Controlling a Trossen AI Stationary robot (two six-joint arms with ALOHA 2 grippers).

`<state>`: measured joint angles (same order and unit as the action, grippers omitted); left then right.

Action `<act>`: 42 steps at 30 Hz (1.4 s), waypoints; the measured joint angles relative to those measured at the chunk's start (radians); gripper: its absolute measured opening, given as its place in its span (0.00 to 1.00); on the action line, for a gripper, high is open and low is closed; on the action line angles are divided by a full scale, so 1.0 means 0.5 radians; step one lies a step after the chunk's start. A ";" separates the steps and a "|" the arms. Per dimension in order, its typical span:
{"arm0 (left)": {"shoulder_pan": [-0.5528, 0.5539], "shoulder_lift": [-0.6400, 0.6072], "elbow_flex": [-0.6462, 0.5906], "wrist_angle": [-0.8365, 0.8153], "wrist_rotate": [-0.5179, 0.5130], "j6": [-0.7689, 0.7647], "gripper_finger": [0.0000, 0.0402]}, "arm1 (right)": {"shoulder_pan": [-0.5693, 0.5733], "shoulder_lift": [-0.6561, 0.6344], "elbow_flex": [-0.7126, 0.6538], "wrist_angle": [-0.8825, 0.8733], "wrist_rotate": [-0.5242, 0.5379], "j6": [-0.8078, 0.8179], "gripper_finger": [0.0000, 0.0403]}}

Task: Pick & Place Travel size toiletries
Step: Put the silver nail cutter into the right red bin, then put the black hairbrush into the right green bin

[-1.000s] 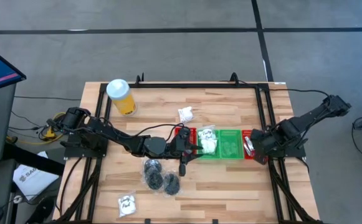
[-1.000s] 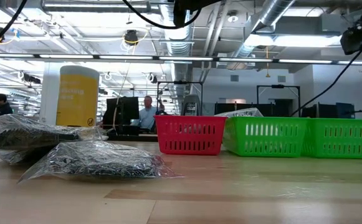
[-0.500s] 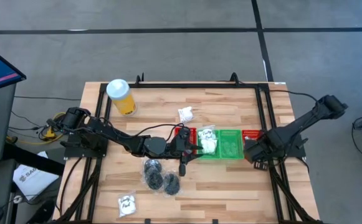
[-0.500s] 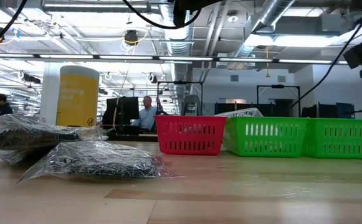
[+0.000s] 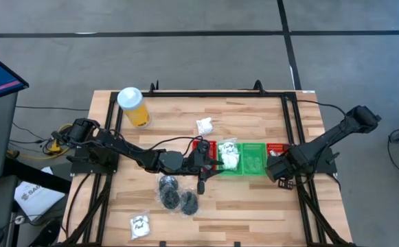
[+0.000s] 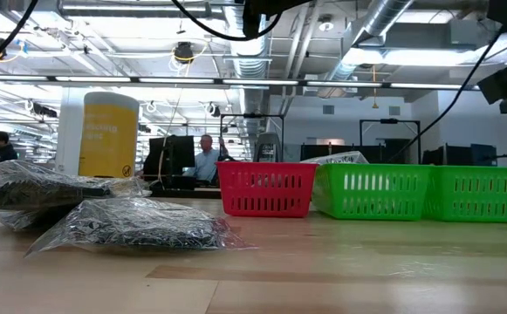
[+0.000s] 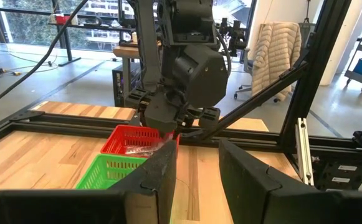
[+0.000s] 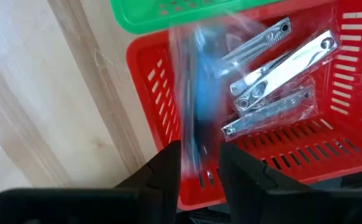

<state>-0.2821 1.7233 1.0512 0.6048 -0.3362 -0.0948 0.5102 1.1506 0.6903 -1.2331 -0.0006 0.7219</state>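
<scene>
My right gripper (image 8: 200, 155) points down over the right-hand red tray (image 8: 349, 81), fingers apart. A clear packet with a blue piece (image 8: 196, 93) shows blurred in the gap between them. A clear bag of silver clippers (image 8: 274, 68) lies in that tray. White sachets rest on the table (image 5: 204, 126) (image 5: 140, 225) and in a green tray (image 5: 230, 156). Bags of black pieces (image 5: 175, 193) lie on the wood. My left gripper (image 7: 196, 165) hangs level and open near the left red tray (image 5: 206, 147), nothing between its fingers. My right gripper has the blurred clear packet (image 8: 190, 124) standing edge-on between its two fingers, which point down from above. I cannot tell whether either finger touches it. The packet's lower end is over the red tray's near wall.
A yellow cylinder with a white lid (image 5: 133, 106) stands at the far left. The trays sit in a row: red, green (image 5: 253, 159), green, red (image 5: 276, 147). Black frame rails (image 5: 292, 123) run along the table's edges. Bare wood lies near the front right.
My right gripper has sunk over the right-hand red tray and shifted a little toward the table's near edge, rolling at the wrist. My left arm has kept still.
</scene>
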 joint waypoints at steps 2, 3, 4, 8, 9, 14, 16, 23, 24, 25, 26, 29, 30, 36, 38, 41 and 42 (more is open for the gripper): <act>0.000 0.000 0.000 -0.001 0.000 0.000 0.28 | 0.000 -0.001 0.000 -0.001 0.001 -0.008 0.25; 0.000 0.000 0.000 -0.001 0.001 0.000 0.28 | 0.000 -0.001 0.000 0.000 0.001 -0.030 0.25; 0.000 0.000 0.000 -0.001 0.000 0.000 0.28 | 0.000 -0.001 0.000 -0.001 0.001 -0.045 0.24; 0.000 0.000 0.000 -0.010 0.001 0.000 0.28 | 0.000 -0.001 0.000 -0.011 0.010 -0.050 0.21; 0.000 0.000 0.000 -0.011 0.001 0.000 0.28 | 0.000 -0.001 0.000 -0.017 0.010 -0.050 0.20; -0.023 -0.001 0.000 -0.099 0.000 0.000 0.28 | 0.000 -0.001 0.000 -0.024 0.010 -0.049 0.17; -0.048 0.000 0.000 -0.150 0.000 0.000 0.28 | 0.000 -0.001 0.000 -0.024 0.010 -0.048 0.16; -0.189 -0.011 0.000 -0.379 0.001 -0.001 0.28 | 0.000 -0.001 0.091 -0.025 0.010 -0.035 0.16; -0.208 -0.023 0.000 -0.428 0.001 -0.009 0.28 | 0.000 -0.001 0.122 -0.024 0.018 -0.036 0.16; -0.227 -0.036 0.000 -0.485 0.001 -0.046 0.28 | 0.000 -0.001 0.154 -0.020 0.043 -0.036 0.16; -0.240 -0.052 0.001 -0.560 0.001 -0.094 0.28 | 0.000 -0.001 0.182 -0.014 0.070 -0.036 0.16; -0.267 -0.101 0.001 -0.880 0.002 -0.272 0.28 | 0.000 -0.001 0.247 0.042 0.110 -0.043 0.16; -0.267 -0.110 0.001 -0.979 0.003 -0.337 0.28 | 0.000 -0.001 0.260 0.084 0.113 -0.046 0.16; -0.261 -0.111 0.001 -1.369 -0.002 -0.630 0.28 | 0.000 -0.001 0.270 0.322 0.114 -0.115 0.16; -0.262 -0.111 0.001 -1.435 -0.001 -0.685 0.28 | 0.000 -0.001 0.270 0.383 0.113 -0.131 0.16; -0.278 -0.111 0.001 -1.508 -0.001 -0.716 0.28 | 0.000 -0.001 0.270 0.429 0.111 -0.135 0.16; -0.284 -0.111 0.001 -1.546 -0.001 -0.717 0.28 | 0.000 -0.001 0.270 0.445 0.110 -0.135 0.16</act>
<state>-0.4243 1.6680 1.0515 -0.1680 -0.3367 -0.4534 0.5102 1.1500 0.8253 -1.0108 0.0543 0.6544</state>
